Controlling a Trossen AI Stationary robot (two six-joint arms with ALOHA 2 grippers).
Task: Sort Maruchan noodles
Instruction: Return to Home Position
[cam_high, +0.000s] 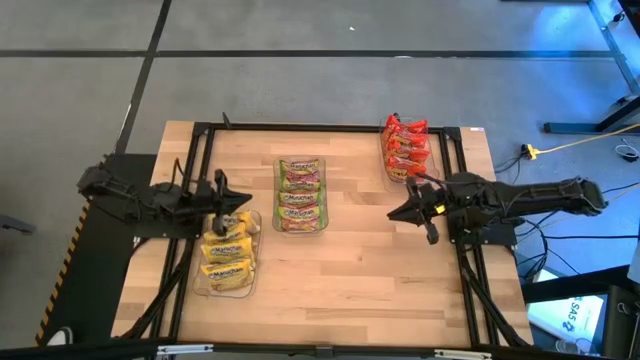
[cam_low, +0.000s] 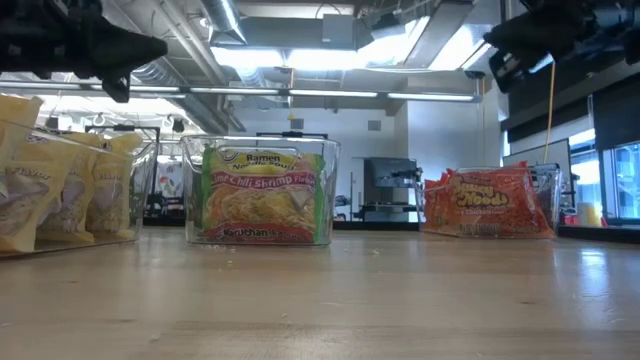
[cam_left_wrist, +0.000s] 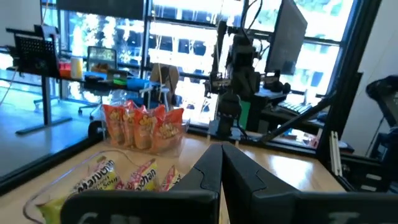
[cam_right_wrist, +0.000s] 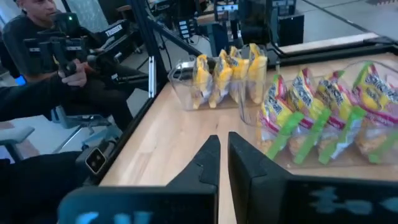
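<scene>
My left gripper (cam_high: 243, 200) hangs over the far end of the yellow Maruchan packets (cam_high: 228, 262), fingers pressed together, empty; my right gripper (cam_high: 396, 213) is likewise shut, near the red packets (cam_high: 406, 150); green packets (cam_high: 300, 196) fill the centre clear bin (cam_high: 277, 200).

Here's the left matte-black jointed arm (cam_high: 140, 200), all chunky, boxy links. The right matte-black jointed arm (cam_high: 520, 197) matches it, long and tubular. Up close, each pair of jaws is dark, angular and wedge-tapered, set on a broad black housing (cam_right_wrist: 186, 202) with pale lettering too blurred to read.
</scene>
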